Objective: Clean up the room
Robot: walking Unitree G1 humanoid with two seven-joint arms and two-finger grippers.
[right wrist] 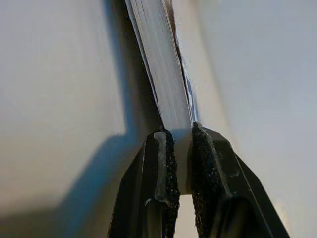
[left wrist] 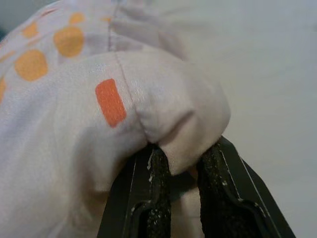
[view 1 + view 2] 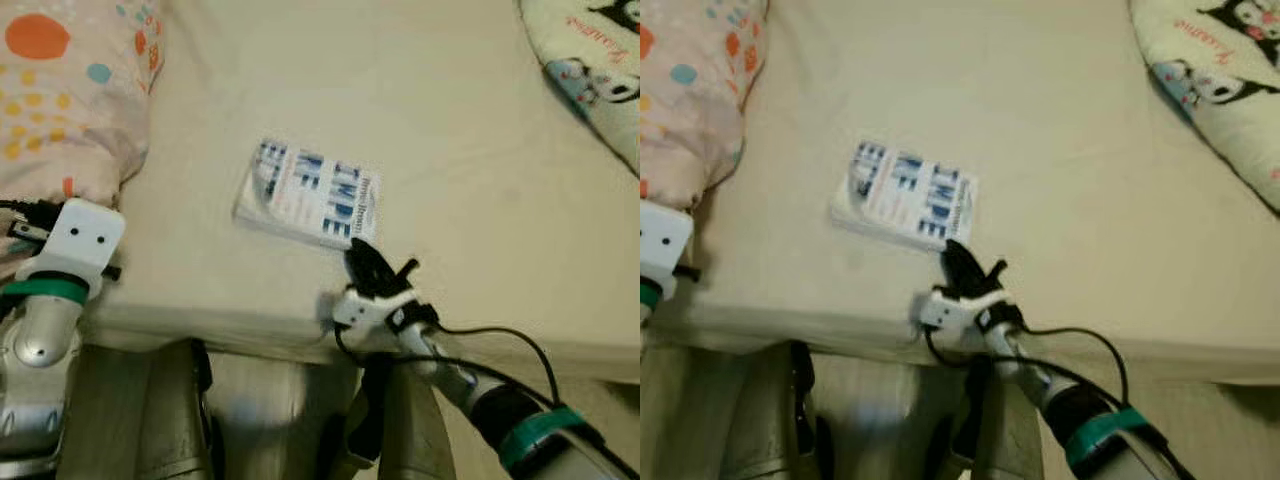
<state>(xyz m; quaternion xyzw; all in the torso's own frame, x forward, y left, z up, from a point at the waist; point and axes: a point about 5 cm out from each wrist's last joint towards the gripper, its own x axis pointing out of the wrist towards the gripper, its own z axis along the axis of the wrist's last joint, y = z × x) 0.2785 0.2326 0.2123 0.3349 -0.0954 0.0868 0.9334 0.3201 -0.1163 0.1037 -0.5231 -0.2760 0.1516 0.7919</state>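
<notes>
A white book (image 3: 312, 193) with big blue letters lies flat on the cream bed sheet (image 3: 440, 140), near the front edge. My right gripper (image 3: 358, 252) is shut on the book's near right corner; the right wrist view has the page edge (image 1: 168, 84) clamped between the two black fingers (image 1: 161, 173). At the bed's left edge my left gripper (image 2: 181, 163) is shut on a corner of the pale spotted pillow (image 3: 60, 100), with the cloth (image 2: 163, 114) bulging out over the fingers.
A cartoon-print pillow (image 3: 1220, 90) lies at the far right of the bed. The mattress front edge (image 3: 230, 325) runs just below the book, with wooden floor (image 3: 250, 410) beneath. My own legs stand close against the bed.
</notes>
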